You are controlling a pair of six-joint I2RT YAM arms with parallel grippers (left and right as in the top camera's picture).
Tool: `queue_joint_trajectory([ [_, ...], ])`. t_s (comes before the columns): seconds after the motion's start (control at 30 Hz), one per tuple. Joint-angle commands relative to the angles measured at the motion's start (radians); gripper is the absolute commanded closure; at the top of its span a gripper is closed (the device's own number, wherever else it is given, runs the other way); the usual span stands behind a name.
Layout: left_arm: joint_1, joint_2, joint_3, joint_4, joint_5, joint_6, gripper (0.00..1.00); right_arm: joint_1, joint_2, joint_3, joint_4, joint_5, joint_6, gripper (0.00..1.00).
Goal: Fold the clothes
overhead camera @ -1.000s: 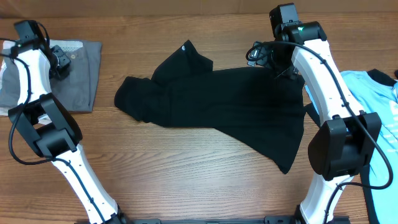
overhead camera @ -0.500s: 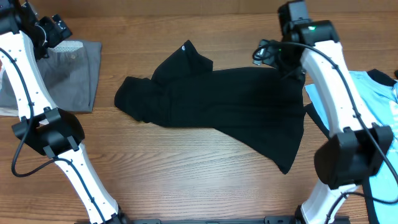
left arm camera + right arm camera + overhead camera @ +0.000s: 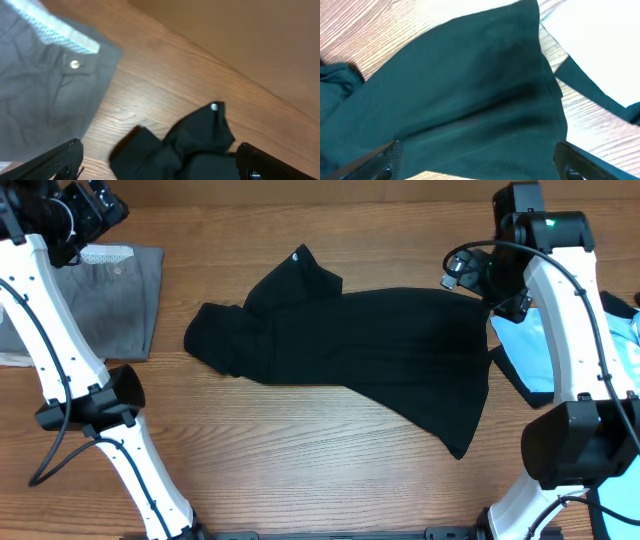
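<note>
Your 2 arms have pulled back toward the top corners, left gripper [image 3: 100, 205] and right gripper [image 3: 458, 270] spread empty; black shirt [image 3: 350, 360] unmoved, unfolded.

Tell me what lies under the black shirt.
The wooden table shows around most of the black shirt, which is spread on it. At its right edge the light blue shirt and its dark trim meet it. Whether any of that runs underneath is covered.

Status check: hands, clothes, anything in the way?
Left hand open, empty. Right hand open, empty, above black shirt. Shirt rumpled, not yet folded. Light blue shirt by its edge; grey garment off to the side.
</note>
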Motion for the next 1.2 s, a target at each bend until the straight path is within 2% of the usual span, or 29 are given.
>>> queue_joint_trajectory([
  [0.0, -0.069, -0.088, 0.023, -0.004, -0.029, -0.028, 0.00, -0.029, -0.024, 0.026, -0.015, -0.015, 0.019, 0.00],
  [0.37, -0.241, -0.217, 0.001, -0.004, -0.043, -0.012, 0.00, -0.061, -0.112, 0.026, -0.092, 0.005, 0.018, 0.00],
  [0.57, -0.312, -0.408, -0.155, -0.004, -0.053, -0.006, 0.00, -0.061, -0.206, 0.026, -0.094, 0.005, 0.017, 0.00],
  [0.63, -0.342, -0.476, -0.230, -0.004, -0.142, -0.007, 0.00, -0.061, -0.214, 0.026, -0.095, 0.004, 0.018, 0.00],
  [0.77, -0.403, -0.583, -0.391, -0.004, -0.410, -0.081, 0.00, -0.061, -0.214, 0.024, -0.079, 0.004, 0.018, 0.00],
  [0.9, -0.415, -0.598, -0.544, -0.004, -0.322, -0.121, 0.00, -0.061, -0.214, 0.024, -0.056, -0.004, 0.018, 0.00],
  [1.07, -0.415, -0.555, -0.765, 0.009, -0.289, -0.220, 0.00, -0.061, -0.214, 0.024, -0.055, -0.038, 0.018, 0.00],
  [1.17, -0.415, -0.496, -0.910, 0.066, -0.128, -0.285, 0.00, -0.061, -0.214, 0.024, -0.054, -0.041, 0.018, 0.00],
])
